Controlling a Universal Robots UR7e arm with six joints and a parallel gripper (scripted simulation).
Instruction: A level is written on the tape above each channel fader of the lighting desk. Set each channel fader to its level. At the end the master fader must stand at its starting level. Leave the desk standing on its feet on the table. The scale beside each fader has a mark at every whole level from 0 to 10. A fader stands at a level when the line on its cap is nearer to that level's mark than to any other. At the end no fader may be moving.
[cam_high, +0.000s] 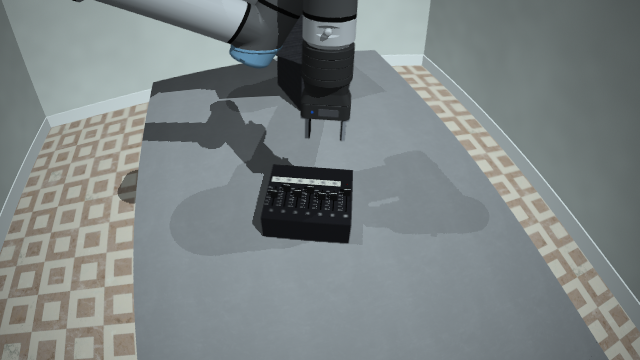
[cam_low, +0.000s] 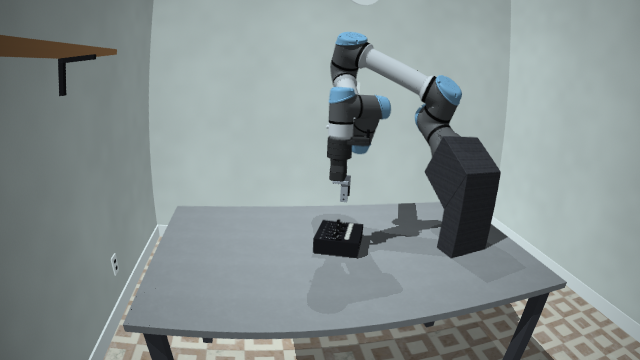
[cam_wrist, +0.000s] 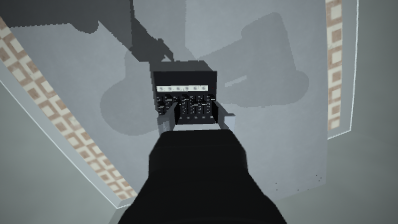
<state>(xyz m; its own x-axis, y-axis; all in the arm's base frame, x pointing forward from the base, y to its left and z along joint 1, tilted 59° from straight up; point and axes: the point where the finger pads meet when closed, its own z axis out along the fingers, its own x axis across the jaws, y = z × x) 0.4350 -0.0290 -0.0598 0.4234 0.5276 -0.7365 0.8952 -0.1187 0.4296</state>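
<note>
The desk (cam_high: 306, 210) is a small black box. It sits flat on the table (cam_high: 400, 300), near the middle. The gripper (cam_high: 325, 131) hangs high over the desk's back edge. Its two fingers are as wide apart as they go, and there is nothing between them.

On top of the desk there is a white tape (cam_high: 306, 181) along the back. In front of the tape is a row of faders (cam_high: 306, 200). The numbers on the tape are too small to read here. The caps are too small to tell where each one stands.

The desk looks hard and stiff. It seems light, so a strong push could make it slide or tip off its feet. The caps look tiny and close together. I think each cap should be pinched by its two sides, or nudged with one finger, and moved gently along its slot. A wide-open gripper could bump the cap next door, so it should probably close up a bit first.

Nothing sits between the gripper and the desk. The robot's big dark base (cam_low: 462, 195) stands well apart from the desk, behind it. A shelf (cam_low: 50, 50) is on the wall, far from the desk.
</note>
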